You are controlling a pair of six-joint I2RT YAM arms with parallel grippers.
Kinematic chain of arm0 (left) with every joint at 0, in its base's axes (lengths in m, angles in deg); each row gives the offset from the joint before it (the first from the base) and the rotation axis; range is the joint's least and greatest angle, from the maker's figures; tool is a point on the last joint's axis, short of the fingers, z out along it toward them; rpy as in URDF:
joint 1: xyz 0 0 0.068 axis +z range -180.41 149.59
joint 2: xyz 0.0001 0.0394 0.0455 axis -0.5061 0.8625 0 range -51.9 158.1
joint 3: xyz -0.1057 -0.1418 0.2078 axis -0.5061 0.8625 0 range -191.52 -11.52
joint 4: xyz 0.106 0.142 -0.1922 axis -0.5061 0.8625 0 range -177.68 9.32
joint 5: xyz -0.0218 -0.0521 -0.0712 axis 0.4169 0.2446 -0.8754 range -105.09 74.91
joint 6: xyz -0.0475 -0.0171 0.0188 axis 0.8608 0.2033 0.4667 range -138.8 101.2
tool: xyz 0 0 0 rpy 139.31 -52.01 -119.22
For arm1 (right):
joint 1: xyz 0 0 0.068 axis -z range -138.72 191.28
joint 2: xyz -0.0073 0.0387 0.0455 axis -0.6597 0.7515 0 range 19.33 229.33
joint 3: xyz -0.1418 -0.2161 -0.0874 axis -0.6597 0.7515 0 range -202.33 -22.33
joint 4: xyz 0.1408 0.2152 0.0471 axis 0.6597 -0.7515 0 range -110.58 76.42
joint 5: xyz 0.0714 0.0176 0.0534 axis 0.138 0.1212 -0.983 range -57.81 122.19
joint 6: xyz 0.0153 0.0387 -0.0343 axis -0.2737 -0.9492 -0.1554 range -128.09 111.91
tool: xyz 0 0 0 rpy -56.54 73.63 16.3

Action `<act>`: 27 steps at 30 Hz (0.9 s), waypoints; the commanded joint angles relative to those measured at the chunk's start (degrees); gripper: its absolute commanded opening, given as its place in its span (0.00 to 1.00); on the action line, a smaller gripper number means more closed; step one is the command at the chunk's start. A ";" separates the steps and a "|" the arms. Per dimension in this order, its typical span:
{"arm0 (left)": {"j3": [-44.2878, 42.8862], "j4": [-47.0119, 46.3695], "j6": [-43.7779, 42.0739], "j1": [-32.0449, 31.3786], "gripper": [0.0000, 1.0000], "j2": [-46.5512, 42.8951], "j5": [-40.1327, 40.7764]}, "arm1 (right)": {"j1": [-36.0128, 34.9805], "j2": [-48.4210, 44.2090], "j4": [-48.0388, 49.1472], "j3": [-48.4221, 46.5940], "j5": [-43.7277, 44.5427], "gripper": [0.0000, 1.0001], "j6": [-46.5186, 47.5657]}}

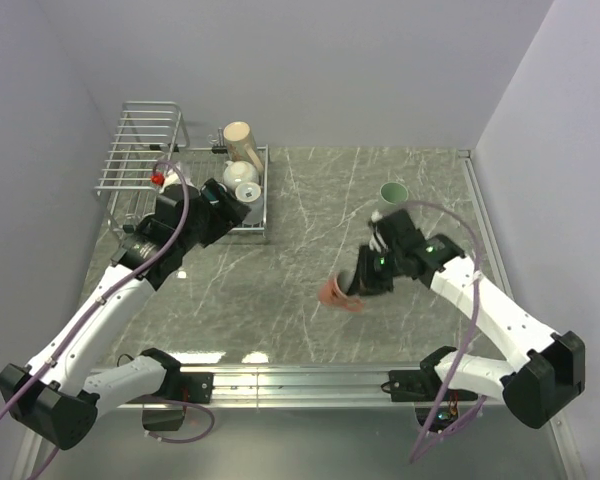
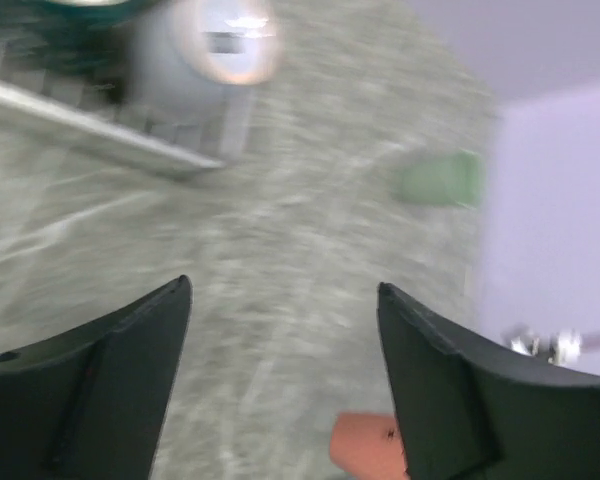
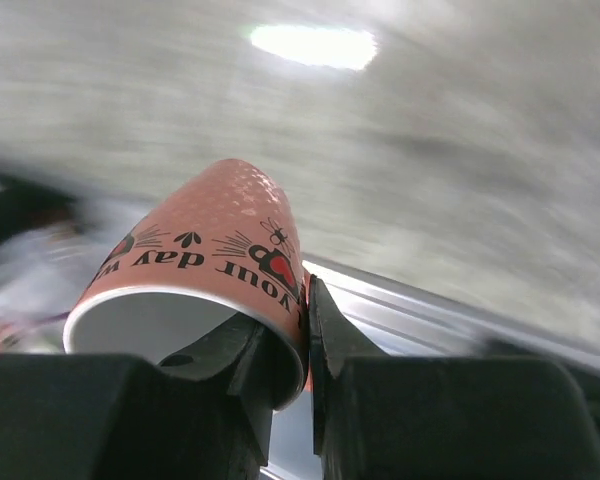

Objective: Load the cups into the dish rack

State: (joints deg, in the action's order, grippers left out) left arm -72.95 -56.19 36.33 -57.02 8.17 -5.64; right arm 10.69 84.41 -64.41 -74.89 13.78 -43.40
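Note:
My right gripper (image 1: 358, 288) is shut on the rim of the orange-red cup (image 1: 338, 293), one finger inside and one outside, and holds it above the middle of the table; the cup (image 3: 205, 262) has black lettering and a white inside. My left gripper (image 1: 242, 205) is open and empty beside the dish rack (image 1: 140, 150), a silver wire rack at the far left. The beige cup (image 1: 242, 143) and the cream-white cup (image 1: 242, 178) sit in the rack's right-hand section. The pale green cup (image 1: 394, 193) stands on the table at the right; it shows blurred in the left wrist view (image 2: 440, 178).
The left wrist view shows the rack's rim (image 2: 90, 125), a pale cup (image 2: 205, 55) in it, and the orange-red cup (image 2: 368, 448) at the bottom edge. A metal rail (image 1: 310, 375) runs along the table's near edge. Walls close the table on three sides.

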 commanded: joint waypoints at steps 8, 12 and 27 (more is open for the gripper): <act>2.10 -39.03 2.96 -0.02 0.86 -0.23 -37.92 | 1.32 8.04 32.25 -20.13 -38.70 0.00 -23.73; 1.05 -39.14 2.26 -0.02 0.83 1.18 -39.60 | 1.32 8.13 51.83 -18.38 -42.40 0.00 -36.47; 8.61 -59.87 13.59 2.26 0.89 -3.47 -43.89 | 3.34 10.86 78.06 -13.63 -44.51 0.00 -57.06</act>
State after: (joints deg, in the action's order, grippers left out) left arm -64.90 -108.67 46.78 -55.57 6.38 -45.26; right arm 12.26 96.43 4.33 -87.45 -30.79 -96.68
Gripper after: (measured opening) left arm 0.887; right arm 0.207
